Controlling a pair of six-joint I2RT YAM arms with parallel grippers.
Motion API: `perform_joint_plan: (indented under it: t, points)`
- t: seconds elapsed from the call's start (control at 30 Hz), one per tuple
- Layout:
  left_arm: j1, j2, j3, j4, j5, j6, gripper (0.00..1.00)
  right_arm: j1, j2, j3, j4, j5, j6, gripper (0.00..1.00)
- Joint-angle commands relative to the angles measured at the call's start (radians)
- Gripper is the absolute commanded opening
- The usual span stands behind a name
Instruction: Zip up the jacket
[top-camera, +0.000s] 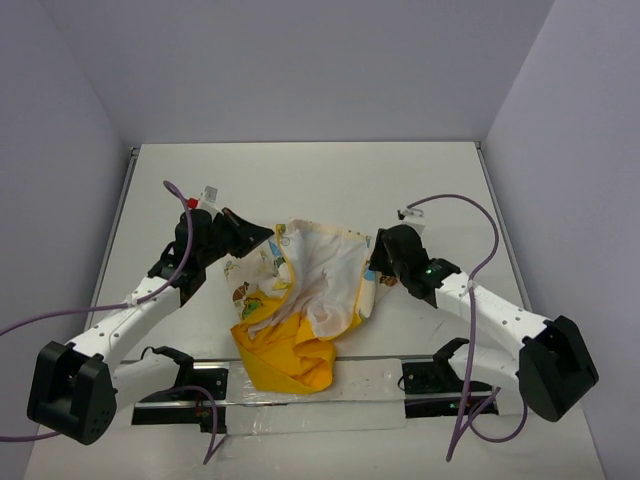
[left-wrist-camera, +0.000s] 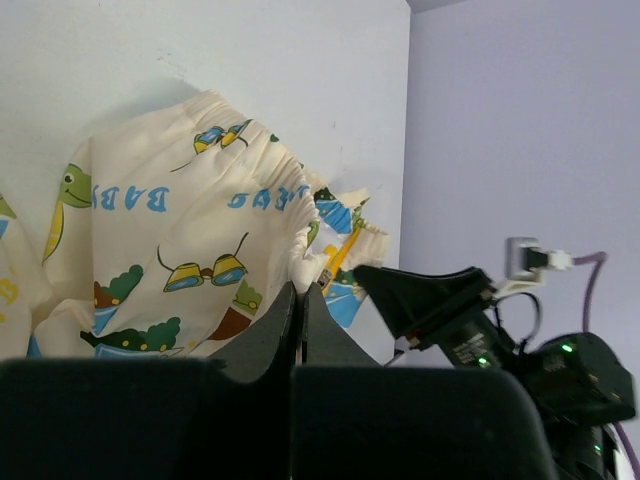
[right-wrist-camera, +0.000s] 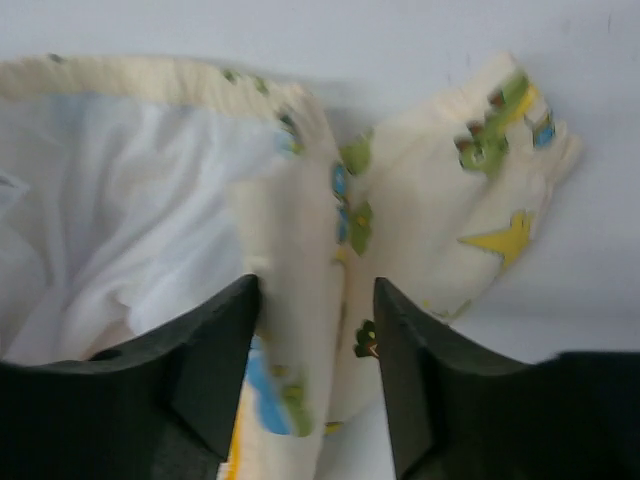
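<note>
Bright, even light; soft shadows beside jacket; right wrist view blurred close up.

The crumpled jacket fills the table's centre, hemmed by the left gripper and right gripper at either side. Open tabletop stretches behind it toward the back wall.

Both arms reach inward, left tool pinched shut, right tool spread (fingers well apart)
</note>
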Motion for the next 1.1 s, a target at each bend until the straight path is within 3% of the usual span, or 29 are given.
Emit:
perform_joint_plan:
  t: [0.0, 0.6, 1.07]
  points:
    - [0.005, 0.002, 0.0, 0.049, 0.039, 0.009, 0.0, -0.042, 0.069, -0.062, 0.021, -0.069, 0.076, 0.68]
    - [0.004, -0.002, 0.017, 0.024, 0.064, 0.037, 0.0, -0.023, -0.106, 0.037, -0.063, -0.083, 0.09, 0.68]
    - [0.004, -0.007, 0.022, 0.013, 0.067, 0.041, 0.0, -0.016, 0.009, 0.096, -0.049, -0.063, 0.072, 0.56]
